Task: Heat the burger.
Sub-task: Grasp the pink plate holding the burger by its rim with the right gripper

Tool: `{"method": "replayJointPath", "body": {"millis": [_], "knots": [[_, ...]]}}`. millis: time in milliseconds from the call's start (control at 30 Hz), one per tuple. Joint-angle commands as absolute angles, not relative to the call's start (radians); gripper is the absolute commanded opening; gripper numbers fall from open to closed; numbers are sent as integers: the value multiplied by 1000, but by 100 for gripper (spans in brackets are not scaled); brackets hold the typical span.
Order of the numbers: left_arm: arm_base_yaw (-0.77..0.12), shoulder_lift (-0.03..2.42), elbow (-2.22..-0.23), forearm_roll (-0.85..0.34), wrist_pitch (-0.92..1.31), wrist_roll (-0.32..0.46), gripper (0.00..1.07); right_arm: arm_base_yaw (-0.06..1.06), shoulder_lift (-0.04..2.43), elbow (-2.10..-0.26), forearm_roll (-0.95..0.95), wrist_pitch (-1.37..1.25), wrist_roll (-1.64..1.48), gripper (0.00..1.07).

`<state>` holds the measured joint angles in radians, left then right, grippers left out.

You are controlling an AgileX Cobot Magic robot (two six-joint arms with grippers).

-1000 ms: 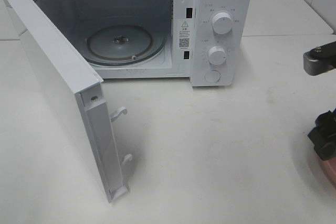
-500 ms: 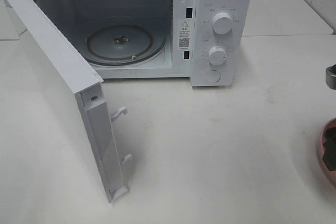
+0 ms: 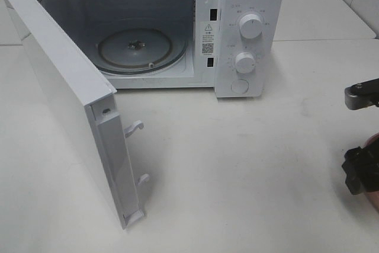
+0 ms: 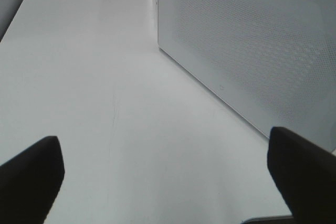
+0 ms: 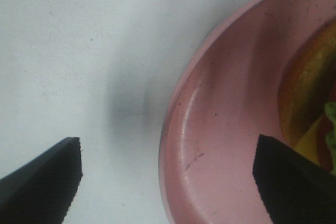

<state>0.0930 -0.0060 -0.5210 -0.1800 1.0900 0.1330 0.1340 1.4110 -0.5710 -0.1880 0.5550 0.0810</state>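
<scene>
Obs, task = heat burger.

- Microwave at back of table. Door swung wide to the left, glass turntable bare, cavity free.
- Burger sits on pink plate at far right of table, well apart from the oven. Almost all of it is out of the high view. R wrist view shows only one edge: brown bun, yellow cheese, bit of green lettuce.
- R gripper: jaws wide apart, nothing held. Plate rim lies between them, one finger over bare table, other over plate's inner slope. Contact w/ rim: can't tell.
- L gripper: jaws wide apart, empty, low over table beside outer face of the door.

Handling (judgement):
- Burger prob. soft, loosely stacked, glossy bun likely slick. A direct pinch would squash it or shear the layers, so don't grip it.
- Plate looks rigid and smooth w/ a raised lip, the better handle. Take the lip on the near side, finger under + finger inside, clear of the bun.
- One-sided hold means load hangs off the grip, so plate may tip or slip. Clamp firm, carry level, slow.
- Low lip won't stop the burger sliding if tilted.
</scene>
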Motion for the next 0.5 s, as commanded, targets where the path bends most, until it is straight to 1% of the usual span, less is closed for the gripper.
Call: {"method": "replayJointPath", "body": {"millis": [33,500], "knots": [[93,-23,-519,-181,1075,127,98,129,1479,-568,-206,506,94,85],[93,-23,-519,-181,1075,127,98,129,1622,-568,-298,399,137,82]]}}
